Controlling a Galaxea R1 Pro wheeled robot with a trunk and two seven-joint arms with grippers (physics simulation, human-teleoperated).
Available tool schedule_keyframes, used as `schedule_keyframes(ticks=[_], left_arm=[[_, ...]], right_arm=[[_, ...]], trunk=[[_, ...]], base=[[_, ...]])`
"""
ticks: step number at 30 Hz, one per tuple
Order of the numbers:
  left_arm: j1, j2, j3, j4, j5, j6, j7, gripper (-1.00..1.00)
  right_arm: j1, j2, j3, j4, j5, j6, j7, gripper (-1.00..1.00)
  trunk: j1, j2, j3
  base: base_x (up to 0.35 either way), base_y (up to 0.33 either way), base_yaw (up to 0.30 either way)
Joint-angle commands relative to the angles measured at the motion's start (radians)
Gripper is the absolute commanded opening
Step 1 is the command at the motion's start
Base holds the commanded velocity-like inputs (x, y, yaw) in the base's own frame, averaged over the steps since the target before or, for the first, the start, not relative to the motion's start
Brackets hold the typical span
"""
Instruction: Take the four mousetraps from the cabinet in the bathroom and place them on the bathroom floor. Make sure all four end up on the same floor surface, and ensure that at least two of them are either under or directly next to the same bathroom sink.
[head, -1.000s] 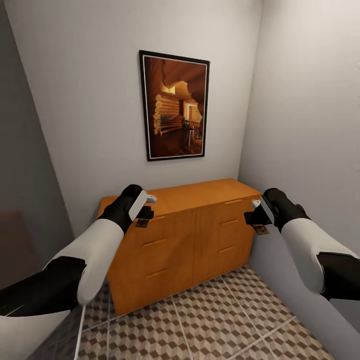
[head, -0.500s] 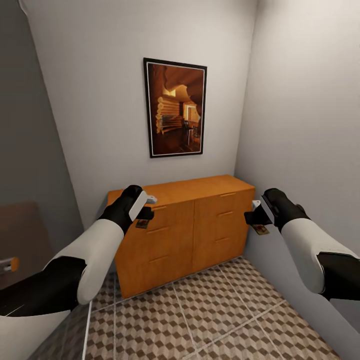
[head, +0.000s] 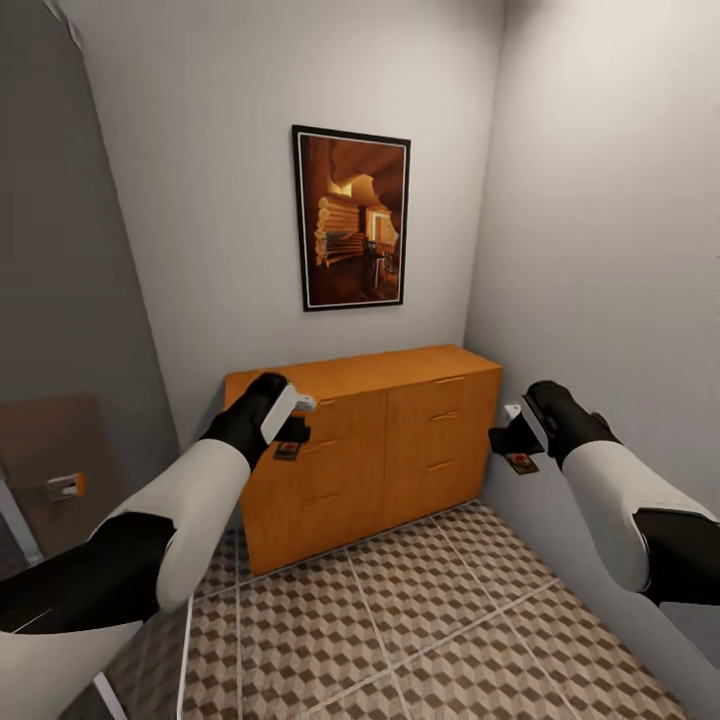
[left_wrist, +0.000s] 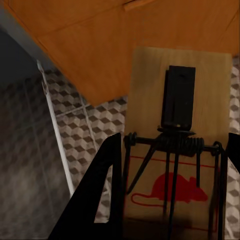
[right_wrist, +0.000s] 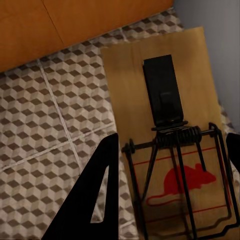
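Both arms reach forward, each end effector (head: 290, 432) (head: 512, 440) gripping a mousetrap (head: 287, 450) (head: 520, 462).

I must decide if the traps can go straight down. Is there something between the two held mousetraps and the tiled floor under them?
Nothing visible. The left gripper holds one mousetrap, the right gripper holds the other mousetrap, both in the air in front of the cabinet. Below them shows bare bathroom floor.

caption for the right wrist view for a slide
Right gripper holding a mousetrap above the patterned floor tiles, beside the wooden cabinet.
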Motion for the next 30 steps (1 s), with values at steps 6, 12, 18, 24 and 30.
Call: schedule_keyframes(ticks=[6,12,18,24,30], left_arm=[[-0.001,0.000,-0.007,0.033,0.007,0.004,0.010,-1.00],[-0.001,-0.003,-0.008,0.056,0.007,0.004,0.006,-1.00],[-0.001,-0.003,-0.008,0.083,0.012,0.003,-0.028,-1.00],[-0.001,-0.003,-0.007,0.326,0.012,-0.138,-0.085,-1.00],[0.003,-0.003,-0.006,0.467,0.007,-0.307,-0.144,-1.00]], right_arm=[[0.018,0.000,-0.005,-0.001,0.008,0.004,0.007,-1.00],[0.021,-0.001,-0.005,0.056,0.015,0.004,0.003,-1.00],[0.026,0.000,-0.005,0.103,0.014,-0.050,0.001,-1.00],[0.104,0.000,-0.006,0.249,0.004,-0.295,-0.037,-1.00],[0.124,-0.002,-0.006,0.420,0.003,-0.452,-0.053,-1.00]], trunk=[[-0.001,-0.001,-0.001],[-0.001,-0.001,-0.001],[-0.001,-0.001,-0.001],[-0.001,-0.001,-0.001],[-0.001,-0.001,-0.001]], base=[[-0.345,0.000,0.000],[-0.346,0.000,0.000],[-0.346,0.000,0.000],[-0.347,0.000,0.000],[-0.347,0.000,0.000]])
